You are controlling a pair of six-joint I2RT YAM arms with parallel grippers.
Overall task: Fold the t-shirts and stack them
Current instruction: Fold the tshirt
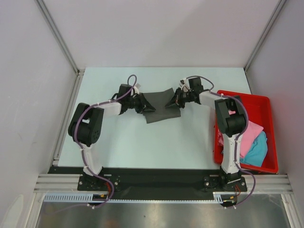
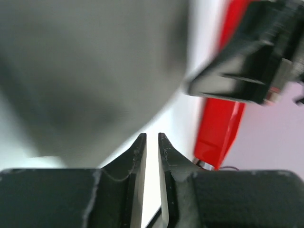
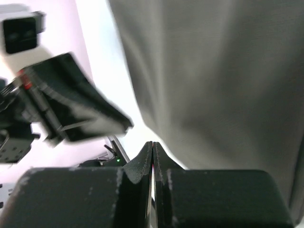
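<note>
Pale table across the whole top view, walled in by white panels. At its right edge, red plastic tray, holding two of the t-shirts.

Toward the far middle of the table, well apart from the tray: charcoal-grey t-shirt, lying rumpled and partly doubled over, left and right ends down on the table under the two grippers. Fills the upper left of the left wrist view as a grey blur, and most of the right wrist view as grey cloth lying on the table.

In the tray: pink t-shirt, bunched in the middle and partly hidden behind the right arm. Turquoise t-shirt touching it on the near side.

Left gripper at the charcoal shirt's left end. From its own wrist, fingers a narrow slit apart, bare table bright through the gap, cloth just above the tips.

Right gripper at the shirt's right end, facing the left one. From its own wrist, fingers pressed tight together, cloth close behind. Cannot tell whether any fold is caught between them.
</note>
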